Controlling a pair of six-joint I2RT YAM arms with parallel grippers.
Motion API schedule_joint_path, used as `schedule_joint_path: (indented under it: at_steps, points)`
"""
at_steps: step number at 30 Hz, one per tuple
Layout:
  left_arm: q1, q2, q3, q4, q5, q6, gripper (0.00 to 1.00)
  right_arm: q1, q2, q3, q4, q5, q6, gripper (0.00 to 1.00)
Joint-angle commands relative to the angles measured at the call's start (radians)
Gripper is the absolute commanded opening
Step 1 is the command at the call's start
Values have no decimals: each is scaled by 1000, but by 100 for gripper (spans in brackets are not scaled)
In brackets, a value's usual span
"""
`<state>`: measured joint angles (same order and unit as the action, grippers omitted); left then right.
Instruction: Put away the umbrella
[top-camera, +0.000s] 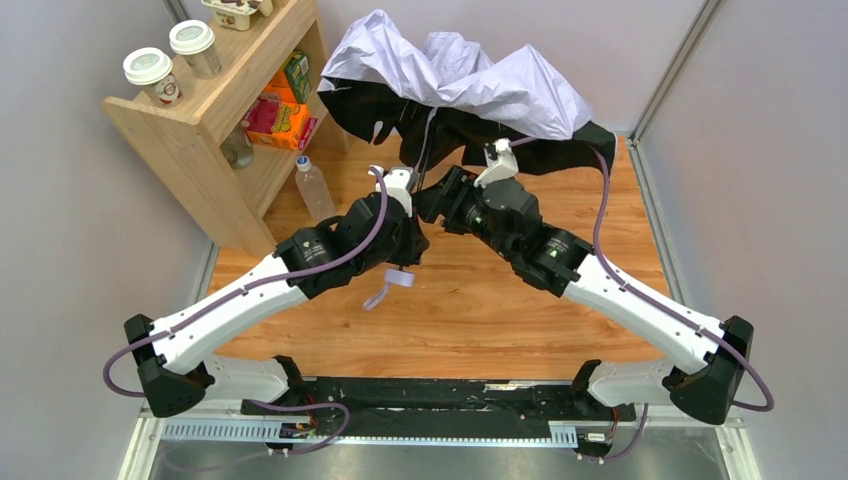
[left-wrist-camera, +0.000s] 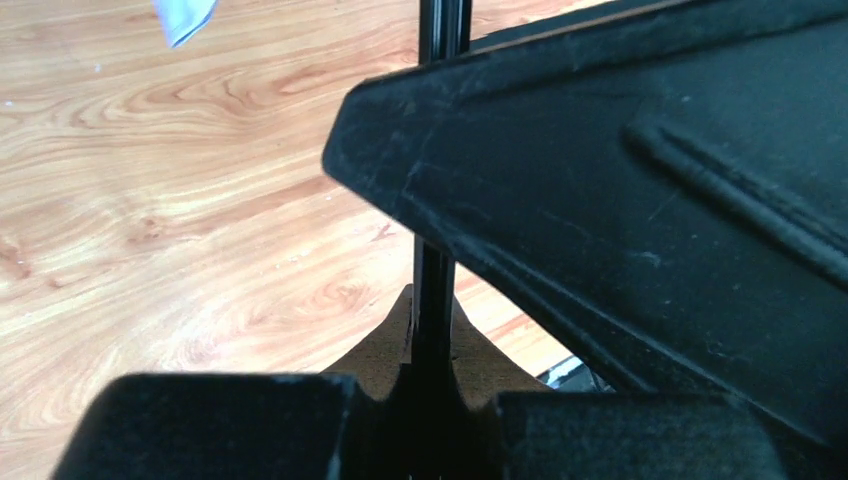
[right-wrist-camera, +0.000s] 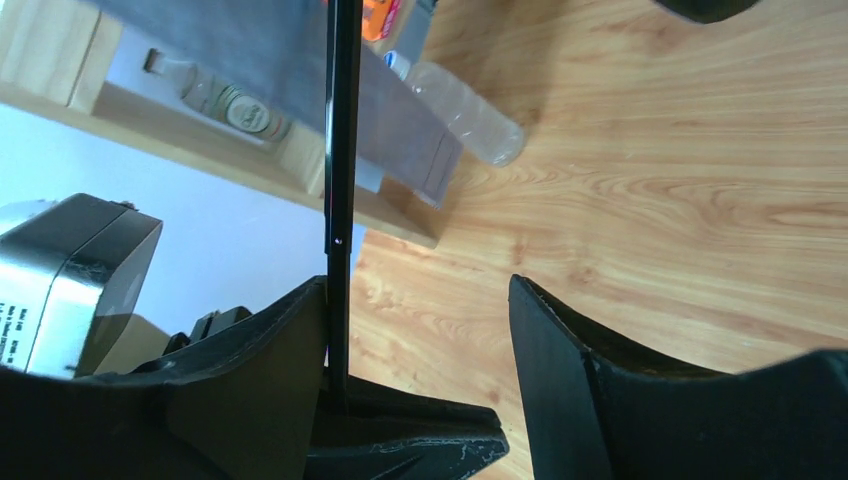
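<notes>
The umbrella (top-camera: 470, 75) is half open at the back of the table, pale lavender on top and black underneath. Its thin dark shaft (left-wrist-camera: 440, 30) runs down between the arms. Its small handle with wrist strap (top-camera: 397, 280) hangs below my left wrist. My left gripper (top-camera: 418, 215) is shut on the shaft, which is pinched between its fingertips in the left wrist view (left-wrist-camera: 432, 305). My right gripper (top-camera: 436, 200) faces it closely. In the right wrist view it (right-wrist-camera: 420, 290) is open, with the shaft (right-wrist-camera: 340, 150) lying against its left finger (right-wrist-camera: 290, 340).
A wooden shelf (top-camera: 205, 120) stands at the back left with two lidded cups (top-camera: 170, 60), snack boxes and a glass bottle. A clear plastic bottle (top-camera: 313, 187) stands on the table beside it. Grey walls close in both sides.
</notes>
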<state>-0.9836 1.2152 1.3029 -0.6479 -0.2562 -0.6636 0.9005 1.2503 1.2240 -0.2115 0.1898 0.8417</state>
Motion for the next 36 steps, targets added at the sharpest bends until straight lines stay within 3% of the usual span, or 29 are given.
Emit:
schedule_joint_path:
  at_steps: [1, 6, 11, 13, 15, 16, 17, 19, 22, 24, 26, 28, 32, 36]
  points:
    - [-46, 21, 73, 70, -119, 53, 0, 98, 52, 92, -100, 233, -67, 68]
    - [-53, 4, 65, 70, -109, 61, 0, 84, 113, 175, -117, 206, -147, 67]
    - [-52, -91, -43, 229, 17, 45, 0, -32, 28, -30, 228, -77, -64, 45]
    - [-53, -98, -56, 264, 69, 47, 0, -67, 27, -66, 332, -169, -21, 40]
    - [-53, -79, -21, 231, 96, 44, 0, -72, 52, -31, 330, -248, -47, 40]
    - [-52, -66, 7, 219, 107, 44, 0, -72, 61, -11, 310, -271, -55, 37]
    - [-53, -53, 16, 196, 116, 44, 0, -75, 61, -9, 311, -285, -59, 19]
    - [-53, -60, 4, 205, 123, 29, 0, -98, 45, -59, 397, -308, -30, 0]
    - [-52, -114, -31, 235, 120, 13, 1, -170, 29, -202, 671, -425, 132, 0]
    - [-52, -164, -68, 255, 121, -19, 18, -219, 46, -260, 876, -513, 232, 0]
    - [-49, -222, -132, 307, 141, -45, 46, -251, 76, -302, 1067, -567, 331, 0]
    - [-41, -273, -203, 362, 184, -82, 60, -271, 113, -305, 1236, -599, 416, 0]
    - [11, -322, -318, 463, 325, -180, 67, -293, 187, -288, 1493, -653, 543, 0]
    - [52, -332, -421, 583, 409, -257, 68, -310, 296, -239, 1724, -685, 703, 0]
